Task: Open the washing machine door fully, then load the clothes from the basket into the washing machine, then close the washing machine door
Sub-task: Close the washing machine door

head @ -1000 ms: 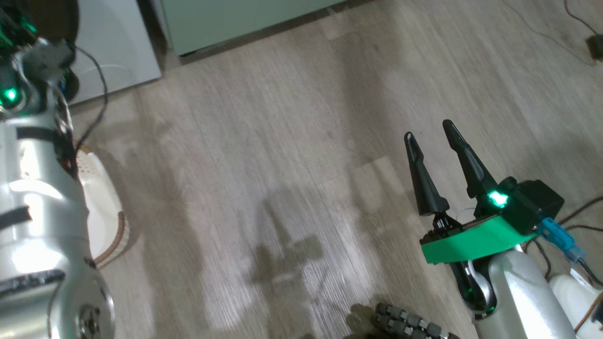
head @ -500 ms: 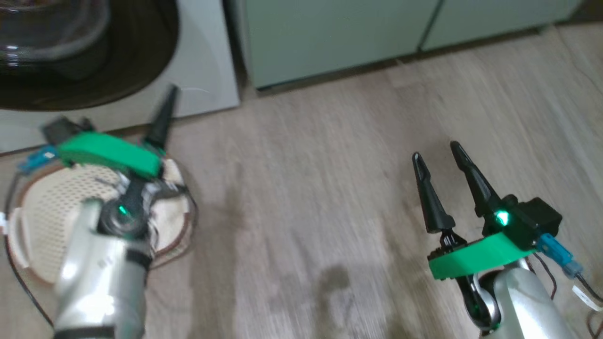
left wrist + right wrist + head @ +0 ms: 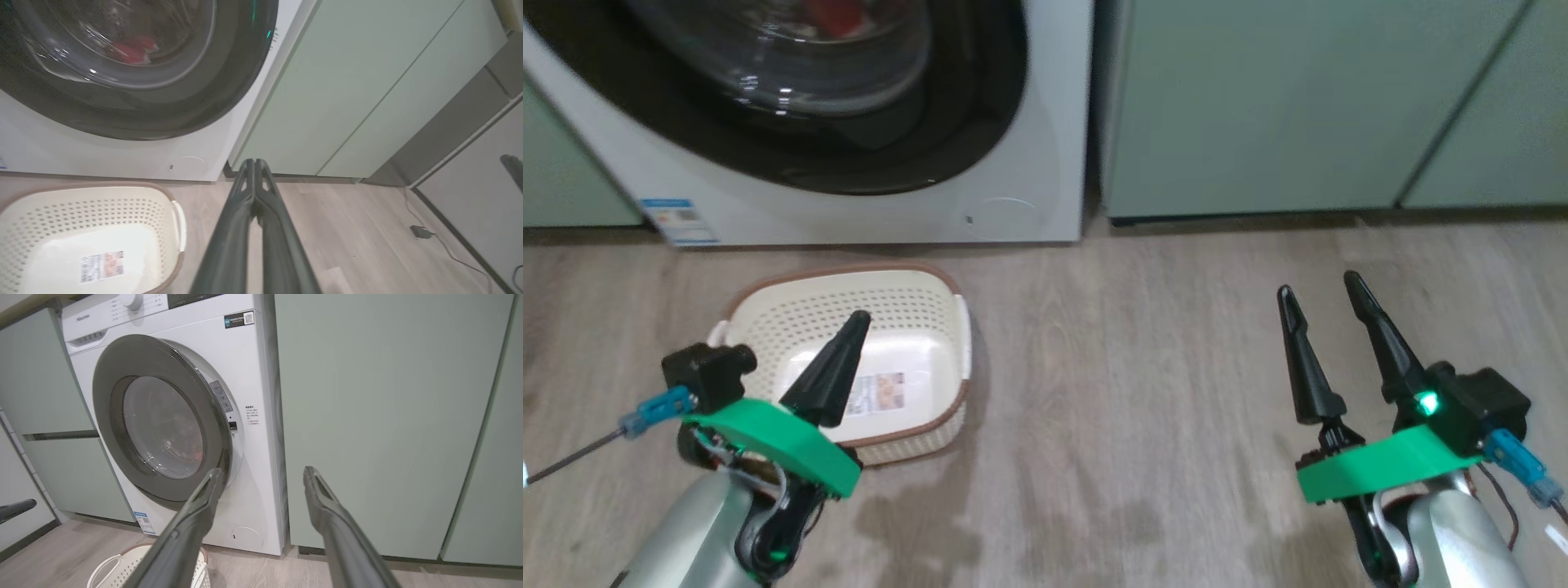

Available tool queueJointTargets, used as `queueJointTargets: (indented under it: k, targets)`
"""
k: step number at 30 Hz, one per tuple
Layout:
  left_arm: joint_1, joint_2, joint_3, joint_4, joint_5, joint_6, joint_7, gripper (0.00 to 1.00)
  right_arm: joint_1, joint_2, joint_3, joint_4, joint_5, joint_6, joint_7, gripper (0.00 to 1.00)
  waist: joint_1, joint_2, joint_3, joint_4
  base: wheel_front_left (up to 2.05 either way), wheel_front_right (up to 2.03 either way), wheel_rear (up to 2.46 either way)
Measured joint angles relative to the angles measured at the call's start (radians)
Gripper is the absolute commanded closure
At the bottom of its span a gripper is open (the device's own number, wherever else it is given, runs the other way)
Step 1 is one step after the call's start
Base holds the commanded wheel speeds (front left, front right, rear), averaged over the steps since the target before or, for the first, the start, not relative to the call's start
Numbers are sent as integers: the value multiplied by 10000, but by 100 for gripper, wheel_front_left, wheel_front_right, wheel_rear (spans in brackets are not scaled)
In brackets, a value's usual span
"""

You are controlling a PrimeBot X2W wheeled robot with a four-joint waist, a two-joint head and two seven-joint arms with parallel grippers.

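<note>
The left fingers (image 3: 829, 376), pressed together, are hanging near the basket (image 3: 907, 298); the right fingers (image 3: 1307, 367), spread apart, are pointing toward the cabinets (image 3: 1258, 106), well apart from it.

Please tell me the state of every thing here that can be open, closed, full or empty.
washing machine door: ajar.
clothes: red fabric behind the door glass, inside the washing machine.
basket: empty apart from its label.
left pincer: shut, holding nothing.
right pincer: open, holding nothing.
</note>
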Motion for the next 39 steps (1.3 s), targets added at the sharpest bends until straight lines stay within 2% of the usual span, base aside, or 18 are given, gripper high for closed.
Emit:
queueJointTargets:
  k: [2, 4, 7, 9, 10, 14, 16, 22, 23, 25, 26, 27, 39]
  targets:
    - [128, -29, 249, -2, 596, 178, -102, 100, 141, -4, -42, -25, -12, 0, 0, 0, 0, 0, -133, 279, 0, 0, 0]
    - [420, -506, 1406, -380, 809, 464, -104, 100, 269, -6, -71, -38, -71, 0, 0, 0, 0, 0, -248, 539, 0, 0, 0]
    - [1004, -1145, 2836, -1371, 2451, 740, -115, 100, 309, -6, -77, -59, -71, 0, 0, 0, 0, 0, -395, 836, 0, 0, 0]
    - [1505, -1778, 3726, -2000, 3452, 809, -132, 100, 309, -6, -96, -109, -71, 0, 0, 0, 0, 0, -476, 964, 0, 0, 0]
    - [1505, -1778, 3726, -2000, 3452, 809, -132, 100, 309, -6, -96, -109, -71, 0, 0, 0, 0, 0, -476, 964, 0, 0, 0]
    - [2375, -2679, 4569, -2771, 5219, 598, -146, 100, 315, -21, -123, -136, -73, 0, 0, 0, 0, 0, -554, 1112, 0, 0, 0]
    - [2567, -2803, 4684, -2963, 5852, 462, -146, 100, 317, -35, -111, -134, -71, 0, 0, 0, 0, 0, -571, 1137, 0, 0, 0]
    - [2757, -2928, 4800, -2897, 6378, 265, -146, 100, 317, -46, -73, -96, -71, 0, 0, 0, 0, 0, -606, 1085, 0, 0, 0]
    - [2777, -2928, 4744, -2836, 6328, 265, -146, 74, 317, -46, -92, -67, -73, 0, 0, 0, 0, 0, -609, 1070, 0, 0, 0]
    - [2802, -2928, 4539, -2686, 6094, 280, -146, 40, 317, -46, -96, -19, -73, 0, 0, 0, 0, 0, -618, 1037, 0, 0, 0]
    - [2835, -2936, 4464, -2625, 6031, 314, -146, 12, 317, -44, -90, -10, -73, 0, 0, 0, 0, 0, -621, 1017, 0, 0, 0]
    - [2871, -2940, 4406, -2577, 6019, 362, -146, 0, 317, -44, -92, -10, -73, 0, 0, 0, 0, 0, -622, 997, 0, 0, 0]
    - [2913, -2943, 3904, -2324, 6460, 522, -144, 0, 326, 35, -318, 571, 293, 0, 0, 0, 0, 0, -657, 879, 0, 0, 0]
